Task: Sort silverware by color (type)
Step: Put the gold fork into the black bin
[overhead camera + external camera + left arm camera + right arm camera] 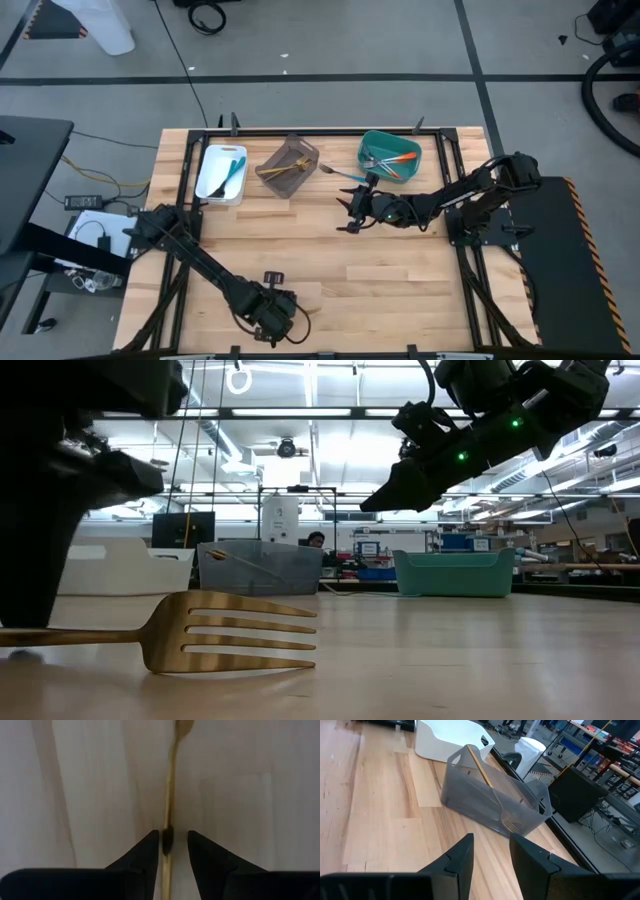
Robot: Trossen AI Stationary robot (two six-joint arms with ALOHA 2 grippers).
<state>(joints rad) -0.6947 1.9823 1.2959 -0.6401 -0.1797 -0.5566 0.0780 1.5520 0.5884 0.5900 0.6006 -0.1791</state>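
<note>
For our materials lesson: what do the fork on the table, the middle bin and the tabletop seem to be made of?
Fork: probably metal with a brushed gold finish, or wood; it shows a soft sheen.
Middle bin: translucent smoky-grey plastic; the contents show through.
Tabletop: pale wood with visible grain and plank seams.

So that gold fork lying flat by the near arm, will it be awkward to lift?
Probably a little. The gold fork lies flat on the table, leaving little to get under. It looks stiff, so it shouldn't droop. Its slim handle, between the left gripper's fingers, might twist in them.
</note>
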